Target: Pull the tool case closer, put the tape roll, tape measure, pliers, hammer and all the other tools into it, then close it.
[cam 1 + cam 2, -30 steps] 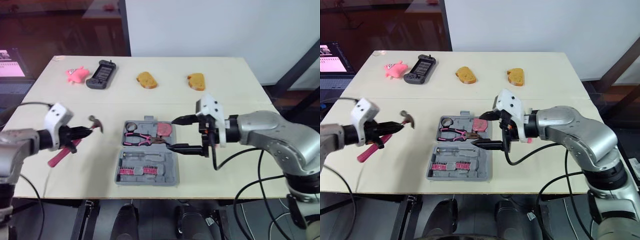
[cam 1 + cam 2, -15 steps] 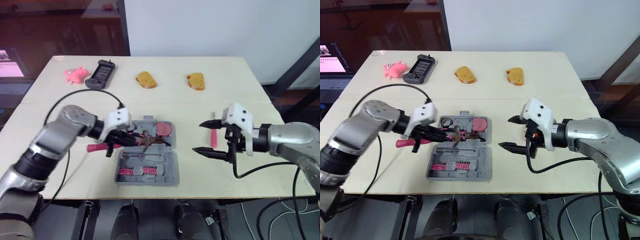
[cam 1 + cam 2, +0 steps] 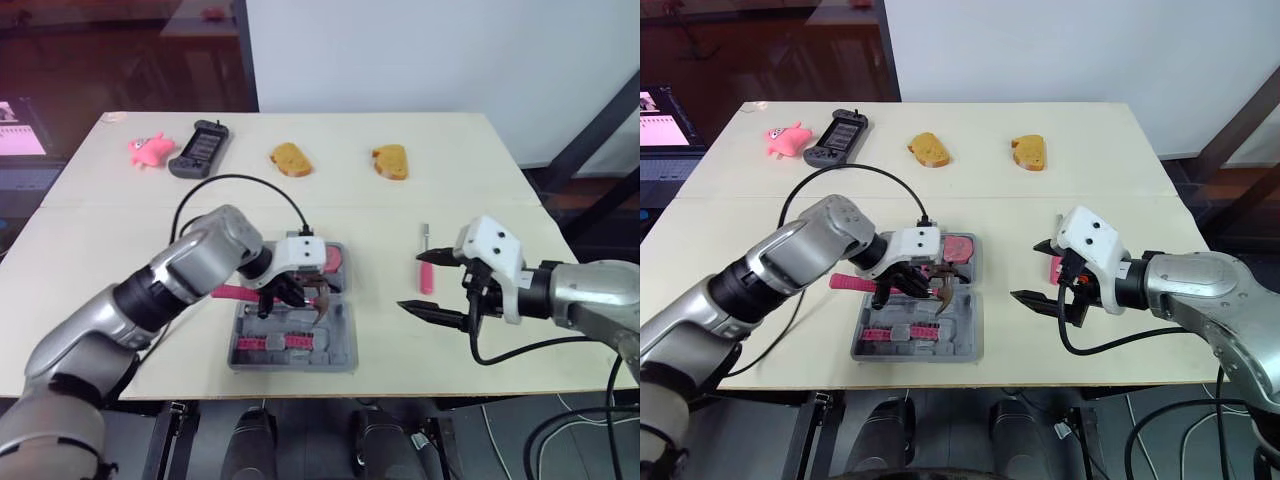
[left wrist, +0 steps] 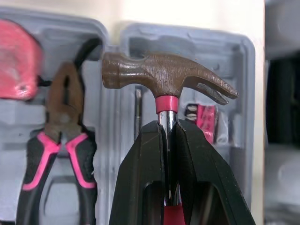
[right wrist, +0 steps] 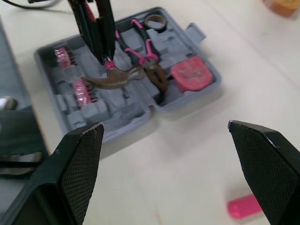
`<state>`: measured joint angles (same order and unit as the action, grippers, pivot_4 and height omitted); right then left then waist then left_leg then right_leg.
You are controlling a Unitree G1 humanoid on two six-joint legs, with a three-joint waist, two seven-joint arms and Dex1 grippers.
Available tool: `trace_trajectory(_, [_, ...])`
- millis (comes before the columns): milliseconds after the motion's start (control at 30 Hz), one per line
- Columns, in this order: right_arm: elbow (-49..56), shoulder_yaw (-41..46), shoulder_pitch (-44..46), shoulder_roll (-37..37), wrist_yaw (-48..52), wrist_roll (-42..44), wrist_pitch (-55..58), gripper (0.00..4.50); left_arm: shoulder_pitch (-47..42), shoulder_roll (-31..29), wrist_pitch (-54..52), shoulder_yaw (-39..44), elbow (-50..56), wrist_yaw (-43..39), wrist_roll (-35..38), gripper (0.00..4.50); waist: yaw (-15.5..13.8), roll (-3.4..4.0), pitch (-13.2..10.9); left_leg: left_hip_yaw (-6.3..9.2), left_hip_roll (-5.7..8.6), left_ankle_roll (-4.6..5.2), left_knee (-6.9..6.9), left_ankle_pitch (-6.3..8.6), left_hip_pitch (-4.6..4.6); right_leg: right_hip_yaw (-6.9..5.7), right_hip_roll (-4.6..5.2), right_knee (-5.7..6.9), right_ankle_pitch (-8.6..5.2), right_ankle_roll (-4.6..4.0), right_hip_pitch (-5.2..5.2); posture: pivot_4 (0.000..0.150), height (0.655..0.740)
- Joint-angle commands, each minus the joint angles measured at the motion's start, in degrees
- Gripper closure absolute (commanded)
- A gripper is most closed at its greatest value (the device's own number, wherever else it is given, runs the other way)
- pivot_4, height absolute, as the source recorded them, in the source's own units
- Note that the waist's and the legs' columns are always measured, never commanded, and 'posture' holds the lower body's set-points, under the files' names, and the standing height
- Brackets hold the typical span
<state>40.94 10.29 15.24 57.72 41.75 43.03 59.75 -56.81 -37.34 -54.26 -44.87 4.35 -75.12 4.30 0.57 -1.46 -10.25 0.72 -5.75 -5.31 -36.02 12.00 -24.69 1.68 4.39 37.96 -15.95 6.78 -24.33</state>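
The grey tool case (image 3: 345,345) lies open near the table's front edge. In it are the pink-handled pliers (image 4: 58,136), the pink tape measure (image 5: 190,75) and the tape roll (image 5: 153,21). My left gripper (image 3: 285,295) hovers over the case, shut on the neck of the hammer (image 4: 164,77). The brown head points over the case's front half and the pink handle (image 3: 232,292) sticks out to the left. My right gripper (image 3: 412,285) is open, empty, to the right of the case. A pink-handled screwdriver (image 3: 425,268) lies on the table beside it.
Along the far edge sit a pink toy (image 3: 148,148), a dark handheld device (image 3: 198,148) and two pieces of bread (image 3: 291,158) (image 3: 391,161). Pink bit holders (image 3: 270,343) sit in the case's front half. A black cable loops above my left arm.
My left gripper carried the hammer from the table's left side to above the case. My right gripper drew back from the case to the right, uncovering the screwdriver.
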Motion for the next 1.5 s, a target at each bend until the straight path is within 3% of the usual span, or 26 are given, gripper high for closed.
trace_trajectory(33, [1.83, 2.20, 0.79, 0.69, -1.30, 1.22, 0.85, 0.00, -1.62, 1.81, -0.98, -1.59, -0.23, 0.16, -1.37, 4.45, -0.01, 0.01, -0.01, 0.01, 0.00, 0.01, -0.01, 0.01, 0.00, 0.00, 0.00, 0.00, 0.00, 0.00, 0.00, 0.150, 0.7207])
trace_trajectory(533, [1.76, 0.62, 2.07, 0.68, -2.84, 1.54, 0.78, 0.00, 1.36, 7.65, -3.97, -2.87, -3.62, 5.92, -2.96, 4.45, -0.05, 0.01, -0.01, 0.02, 0.00, 0.03, -0.08, 0.01, -0.02, 0.00, 0.00, 0.01, 0.00, 0.01, 0.00, 0.150, 0.7207])
trace_trajectory(1233, [1.89, -0.84, 3.78, 0.66, -2.93, 1.89, 1.20, 0.00, 3.72, 10.02, -6.24, -2.71, -3.83, 11.34, -3.06, 4.45, -0.17, 0.03, 0.00, 0.03, 0.00, 0.03, -0.11, 0.01, -0.02, 0.00, 0.00, 0.03, 0.00, 0.02, 0.03, 0.150, 0.7207])
trace_trajectory(1333, [1.87, -0.99, 3.79, 0.59, -2.72, 2.12, 1.23, 0.00, 3.89, 9.80, -7.43, -2.13, -2.98, 11.76, -2.61, 3.19, -0.16, 0.03, 0.00, 0.03, 0.00, 0.03, -0.11, 0.01, -0.02, 0.00, 0.00, 0.03, 0.00, 0.02, 0.03, 0.150, 0.7207])
trace_trajectory(1500, [1.44, -1.22, 3.92, 0.78, -2.28, 2.40, 1.05, 0.00, 2.26, 7.00, -10.81, 1.10, 1.14, 11.16, -0.70, 0.72, 0.09, 0.03, 0.00, 0.05, 0.00, 0.03, -0.10, 0.01, -0.02, 0.00, 0.00, 0.04, 0.00, 0.02, 0.03, 0.150, 0.7207])
